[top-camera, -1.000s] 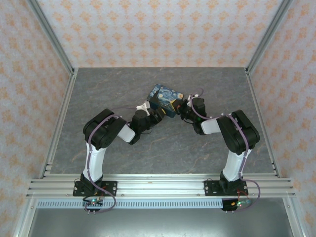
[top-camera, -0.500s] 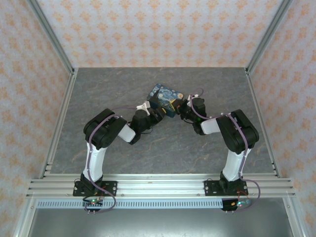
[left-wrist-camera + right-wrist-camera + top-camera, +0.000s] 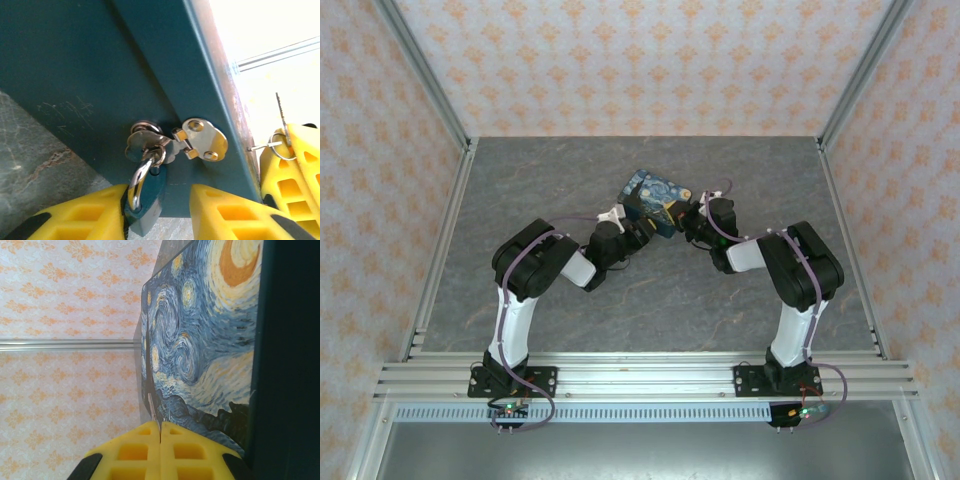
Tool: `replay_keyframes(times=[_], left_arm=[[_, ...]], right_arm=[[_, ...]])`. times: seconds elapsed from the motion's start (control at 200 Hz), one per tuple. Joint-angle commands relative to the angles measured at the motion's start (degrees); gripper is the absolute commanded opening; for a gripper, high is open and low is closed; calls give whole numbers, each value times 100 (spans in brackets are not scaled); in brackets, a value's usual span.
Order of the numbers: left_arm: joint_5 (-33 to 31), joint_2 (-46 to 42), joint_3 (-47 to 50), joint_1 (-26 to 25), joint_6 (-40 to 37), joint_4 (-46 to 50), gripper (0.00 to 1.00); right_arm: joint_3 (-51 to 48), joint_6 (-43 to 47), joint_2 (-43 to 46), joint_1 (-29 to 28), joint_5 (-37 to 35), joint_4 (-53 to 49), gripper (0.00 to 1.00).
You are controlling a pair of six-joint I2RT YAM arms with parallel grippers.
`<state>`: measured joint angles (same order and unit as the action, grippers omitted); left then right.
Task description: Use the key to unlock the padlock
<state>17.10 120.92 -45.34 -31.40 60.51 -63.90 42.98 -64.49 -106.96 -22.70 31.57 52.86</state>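
One grey marbled surface (image 3: 520, 180) carries a rectangular starry-painted box (image 3: 655, 195). Left jaws, ribbed yellow, stand partly apart around the teal padlock (image 3: 146, 202) hanging from its shiny hasp (image 3: 202, 140). Right jaws pinch shut on the thin toothed key (image 3: 278, 107), just beside the box.

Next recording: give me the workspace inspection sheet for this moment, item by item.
surface: grey marbled table, no spills seen.
job's things: padlock hangs by its shackle from the hasp of the starry box; key on its ring, apart from the padlock.
clutter: nothing seen.
grippers: left end effector open, straddling the padlock body; right end effector shut on the key.
cables: lilac cables along both arms, looped at the bases.
surroundings: orange-patterned walls, aluminium frame.
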Motion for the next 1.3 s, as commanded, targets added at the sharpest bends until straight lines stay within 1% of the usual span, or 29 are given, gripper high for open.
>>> replay_keyframes(times=[0.0,0.265,0.415,0.641,0.731,0.756,0.951,1.046,1.296], left_arm=[[-166,57,-85,-7,13,17,33],[-226,45,-43,-7,65,35,23],[-251,25,-26,2,79,71,19],[-218,-50,1,9,128,153,8],[-153,-112,-1,19,148,272,0],[-126,-143,-6,25,154,345,0],[129,-491,-18,34,137,799,0],[251,-684,-33,38,78,1348,0],[468,-1108,-4,71,-102,2054,0]], right_arm=[[-95,33,-292,3,1,-563,0],[-106,27,-299,8,7,-555,0],[-97,33,-273,11,7,-558,0],[-88,50,-212,37,16,-574,0],[-86,50,-119,65,33,-572,0],[-80,57,-77,72,50,-582,0],[-108,264,601,84,125,-948,0],[-247,356,1040,81,160,-1109,0],[-1167,549,2295,74,280,-1341,0]])
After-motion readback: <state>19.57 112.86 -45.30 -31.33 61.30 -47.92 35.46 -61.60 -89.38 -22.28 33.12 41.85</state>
